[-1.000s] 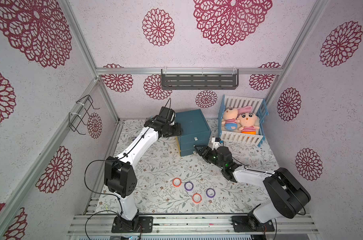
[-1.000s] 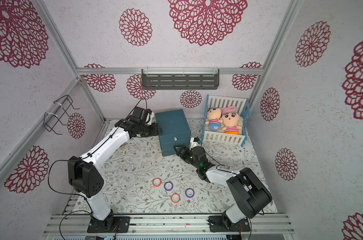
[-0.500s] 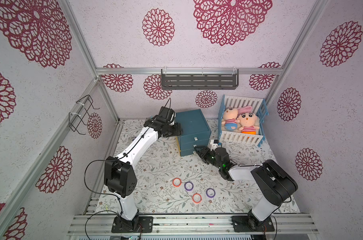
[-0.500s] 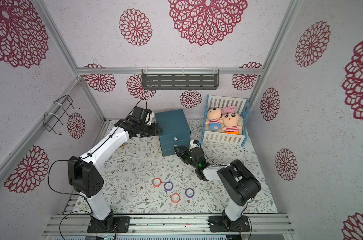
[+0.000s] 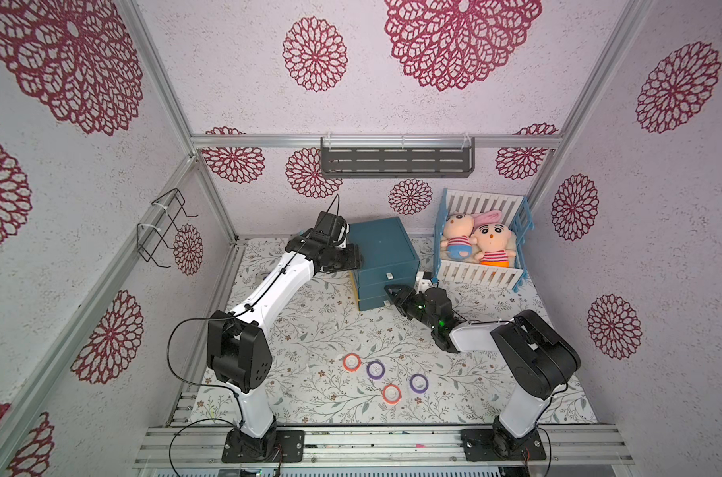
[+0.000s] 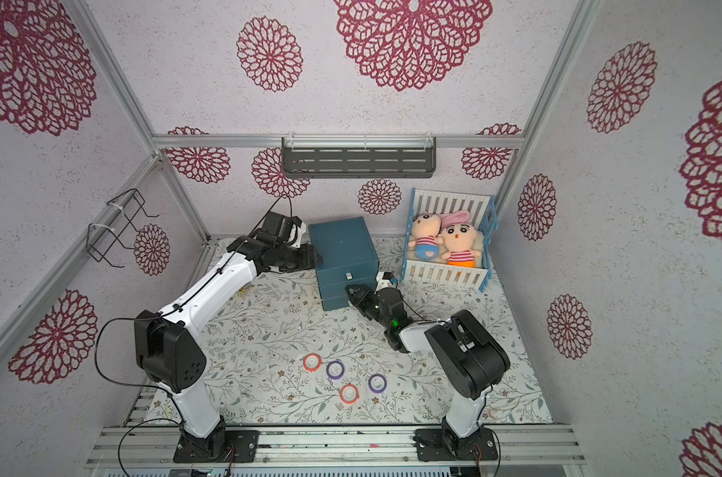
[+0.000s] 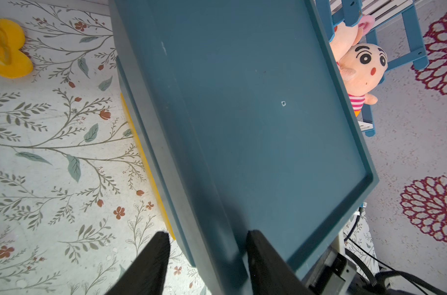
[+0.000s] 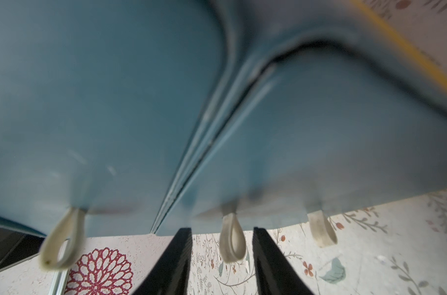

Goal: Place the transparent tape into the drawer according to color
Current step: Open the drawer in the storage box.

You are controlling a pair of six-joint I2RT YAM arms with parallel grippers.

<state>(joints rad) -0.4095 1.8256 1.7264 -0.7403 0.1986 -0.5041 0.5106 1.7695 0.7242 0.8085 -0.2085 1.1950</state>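
Observation:
Four transparent tape rings lie on the floral mat near the front: two red-orange (image 5: 351,362) (image 5: 391,393) and two purple (image 5: 375,369) (image 5: 418,383). The teal drawer cabinet (image 5: 382,252) stands at the back with its drawers closed. My left gripper (image 7: 208,233) straddles the cabinet's upper left edge (image 7: 191,178), one finger outside and one on top, resting against it part open. My right gripper (image 8: 221,231) is at the cabinet front (image 5: 389,289). It stands open, with the middle white pull loop (image 8: 231,240) between its fingers and a gap on each side.
A blue-and-white crib (image 5: 481,274) with two dolls stands right of the cabinet. A yellow toy (image 7: 5,51) lies on the mat left of it. A grey shelf (image 5: 396,159) and a wire rack (image 5: 165,227) hang on the walls.
My right gripper's jaws have narrowed around the middle pull loop, and the right arm has folded in closer to the cabinet. The left arm has not moved.

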